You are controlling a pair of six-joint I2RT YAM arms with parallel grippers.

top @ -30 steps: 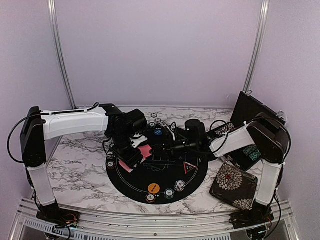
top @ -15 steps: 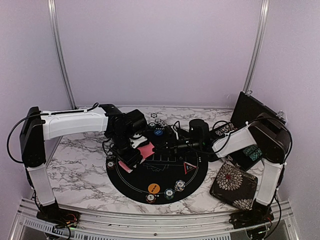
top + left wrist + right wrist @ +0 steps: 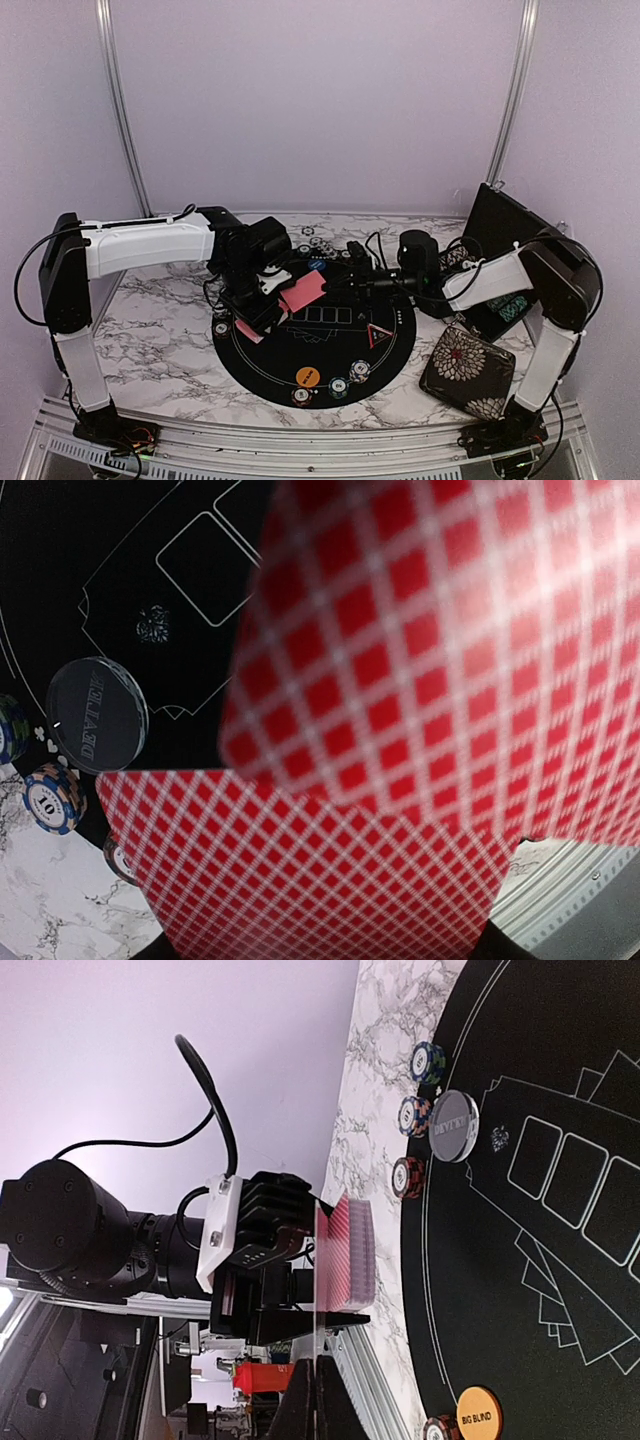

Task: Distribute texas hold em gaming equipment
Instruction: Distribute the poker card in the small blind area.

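My left gripper is shut on a deck of red-backed playing cards at the left edge of the round black mat. The right wrist view shows that deck side-on between the left jaws. My right gripper is shut on a single card, held just off the deck's top. This card appears edge-on above my right fingertips. On the mat lie a clear dealer disc, an orange big blind disc, a blue disc, a red-edged triangle and striped chip stacks.
A floral pouch lies on the marble table at the front right. An open black case stands at the back right behind the right arm. More chip stacks sit along the mat's rim near the dealer disc.
My right gripper has drawn back to the right with one card, sliding it off the deck. The left gripper and the deck have stayed where they were.
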